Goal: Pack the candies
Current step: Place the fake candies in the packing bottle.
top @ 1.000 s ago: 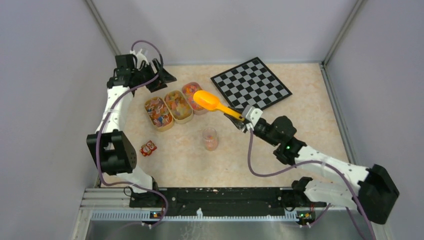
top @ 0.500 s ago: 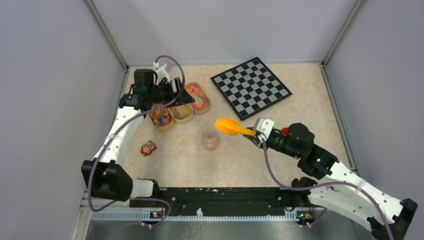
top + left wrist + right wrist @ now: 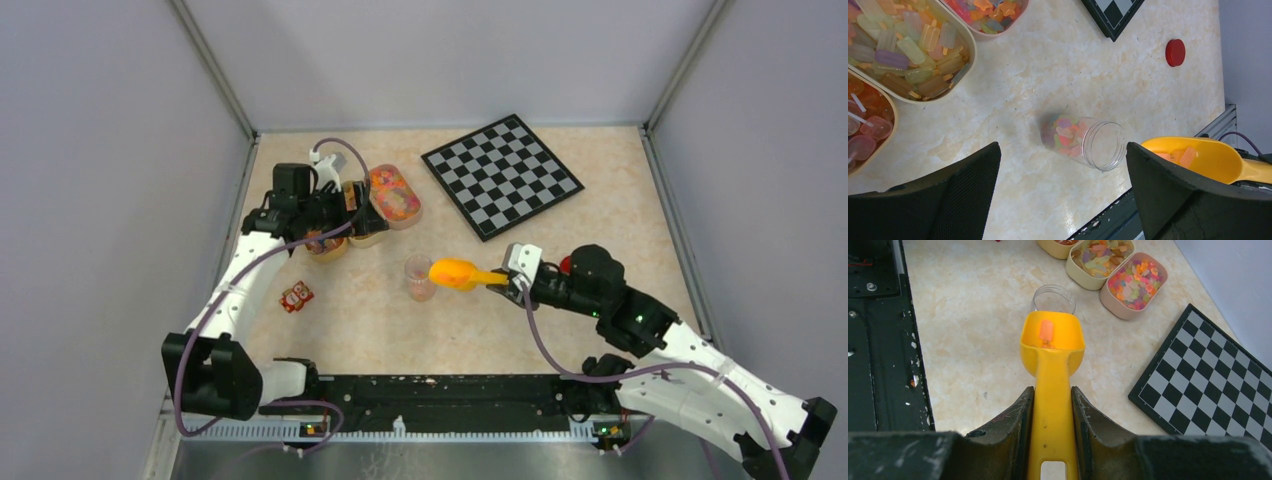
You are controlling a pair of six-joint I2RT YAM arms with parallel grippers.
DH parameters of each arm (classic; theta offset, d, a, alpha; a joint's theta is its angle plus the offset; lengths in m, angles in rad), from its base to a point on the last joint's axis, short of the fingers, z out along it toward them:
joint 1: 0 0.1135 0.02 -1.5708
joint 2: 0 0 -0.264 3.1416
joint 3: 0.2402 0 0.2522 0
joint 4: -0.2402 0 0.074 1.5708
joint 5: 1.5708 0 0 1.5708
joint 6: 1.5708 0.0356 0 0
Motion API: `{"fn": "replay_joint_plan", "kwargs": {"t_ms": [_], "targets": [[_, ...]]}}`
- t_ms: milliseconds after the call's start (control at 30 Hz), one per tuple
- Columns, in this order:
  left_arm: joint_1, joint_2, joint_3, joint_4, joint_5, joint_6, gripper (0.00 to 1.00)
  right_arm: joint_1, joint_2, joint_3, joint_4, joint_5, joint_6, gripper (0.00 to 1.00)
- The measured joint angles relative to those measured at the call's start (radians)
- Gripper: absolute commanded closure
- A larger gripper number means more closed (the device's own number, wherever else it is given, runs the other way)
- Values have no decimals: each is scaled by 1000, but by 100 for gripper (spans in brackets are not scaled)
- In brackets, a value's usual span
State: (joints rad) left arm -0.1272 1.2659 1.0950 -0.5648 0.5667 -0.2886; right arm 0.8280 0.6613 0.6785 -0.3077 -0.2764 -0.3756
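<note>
Brightly and evenly lit from overhead, diffuse, without hard glare. Faintly shadowed beside the clear jar (image 3: 1083, 142) on the pale marbled tabletop (image 3: 360, 320). Crisp throughout from the top camera. Soft and out of focus up close on the dark left fingers (image 3: 948, 200), the right fingers (image 3: 1008, 440) and the handle of the yellow scoop (image 3: 1052, 390). Slightly bowed toward wrist-view edges.

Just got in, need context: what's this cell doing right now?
The right end effector is shut on the handle of a yellow-orange plastic scoop carrying a few candies, its bowl right beside an open, partly filled clear jar. The left end effector hovers open by the beige oval candy tubs, holding nothing. The red lid lies apart on the table.
</note>
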Motion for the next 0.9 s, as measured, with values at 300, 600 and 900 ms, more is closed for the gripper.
{"fn": "replay_joint_plan", "kwargs": {"t_ms": [300, 600, 900], "targets": [[0, -28, -61, 23, -5, 0, 1, 0, 68, 48, 0, -19, -13, 100], [0, -34, -108, 41, 5, 0, 1, 0, 130, 94, -6, -22, -23, 100], [0, -42, -142, 61, 7, -11, 1, 0, 161, 97, -24, -1, -25, 100]]}}
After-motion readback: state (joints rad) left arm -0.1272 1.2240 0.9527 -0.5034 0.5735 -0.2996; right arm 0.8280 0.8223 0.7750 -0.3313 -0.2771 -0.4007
